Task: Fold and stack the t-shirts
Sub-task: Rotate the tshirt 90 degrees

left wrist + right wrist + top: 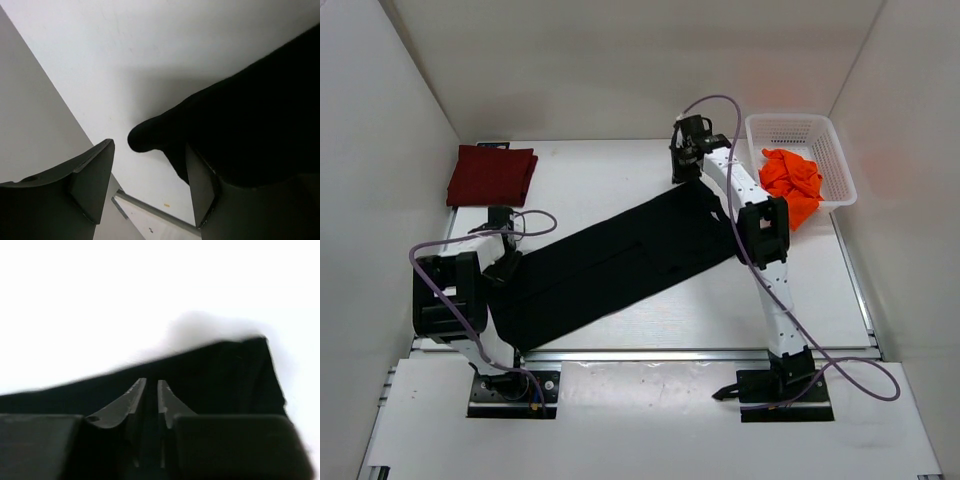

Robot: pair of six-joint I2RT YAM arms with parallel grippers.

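Black shirt (610,265) far corner hidden beneath right arm (765,250); wrist view blurred.

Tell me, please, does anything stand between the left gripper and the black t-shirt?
Nothing visible does. The left gripper is open, and a corner of the black t-shirt lies on the table just ahead of its fingertips, in line with the gap between them. The folded maroon t-shirt lies apart, toward the far left.
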